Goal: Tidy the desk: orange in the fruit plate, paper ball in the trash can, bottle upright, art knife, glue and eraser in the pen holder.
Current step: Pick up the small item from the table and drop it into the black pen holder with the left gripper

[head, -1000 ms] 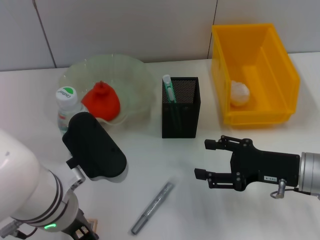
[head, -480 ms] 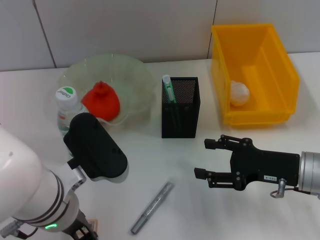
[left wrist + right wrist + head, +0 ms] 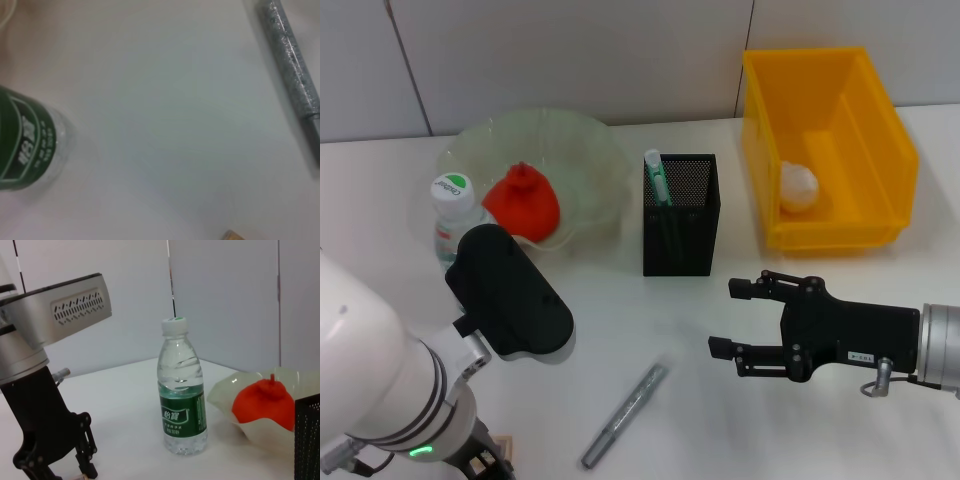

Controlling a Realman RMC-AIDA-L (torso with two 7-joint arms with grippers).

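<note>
Two grippers, head view: right gripper point(image 3: 725, 318) hangs with jaws spread, empty; glue point(image 3: 624, 402) lies beside its fingertips, pen holder point(image 3: 681, 214) beyond them with the art knife point(image 3: 659, 180) inside; the left arm's fingers are hidden.
Left wrist view: glue point(image 3: 291, 70) and bottle point(image 3: 27, 141) on the table.
Right wrist view: left gripper point(image 3: 82, 457) cannot be judged; bottle point(image 3: 182, 407) upright beside the fruit plate point(image 3: 222, 396) holding the orange point(image 3: 264, 403).

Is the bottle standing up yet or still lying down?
Upright. In the right wrist view the bottle stands on its base on the table, white cap on top, beside the fruit plate; the head view looks down on its cap.
</note>
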